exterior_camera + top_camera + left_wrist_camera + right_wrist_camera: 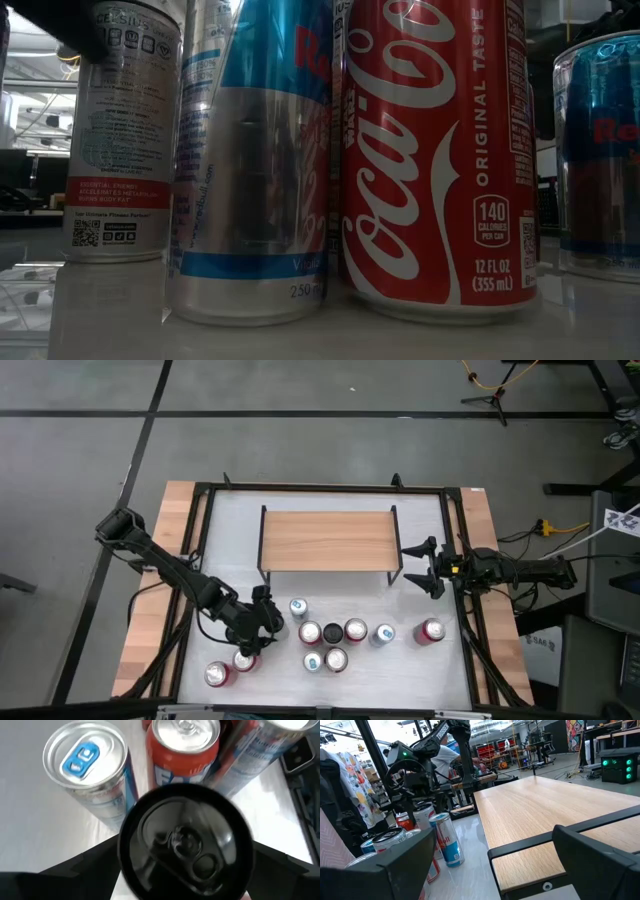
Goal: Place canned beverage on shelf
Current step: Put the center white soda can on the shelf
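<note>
High view: grey floor (90, 420) crossed by dark lines, with a tripod foot and cables at the far edge. Then the white worktop (230, 550), wood-sided and boxed by a black frame. At its middle the shelf (328, 541), plank top bare, no can on it yet. Probably left clear so that either arm can reach across it. Just beside its right end, the right gripper (425, 568), fingers spread wide and empty, waiting. Nearer the front on the other side, the left gripper (265, 615), lowered over a black-topped can (185, 847). Fingers (85, 870) wide on either side of it, slivers of worktop showing between; apparently lined up to close, not yet gripping. Ahead of the shelf, a cluster of cans (333, 645) with one red can (430, 631) apart. Low view: Coca-Cola can (430, 150) touching a Red Bull can (260, 160).
</note>
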